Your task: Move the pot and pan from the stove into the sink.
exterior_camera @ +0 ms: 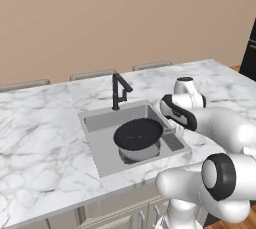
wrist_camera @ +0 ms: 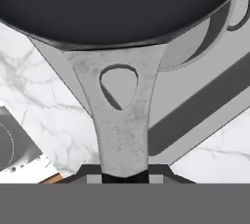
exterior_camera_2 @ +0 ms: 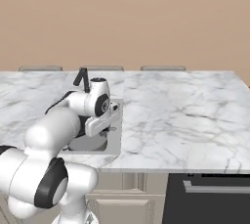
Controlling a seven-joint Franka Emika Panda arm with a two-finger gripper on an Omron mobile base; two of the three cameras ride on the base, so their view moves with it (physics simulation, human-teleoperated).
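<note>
Gripper [wrist_camera: 124, 175] clamps the pan's handle, the pan [exterior_camera: 138, 133] stretching out ahead of it, atop the pot [exterior_camera: 142, 152] in the sink [exterior_camera: 97, 145].

The sink [exterior_camera: 95, 138] is sunk in the counter [exterior_camera: 40, 138]. The faucet [exterior_camera: 119, 90] stands behind it. Inside the sink sits the pot [exterior_camera: 142, 152], and the pan [exterior_camera: 137, 133] lies on top of the pot.
</note>
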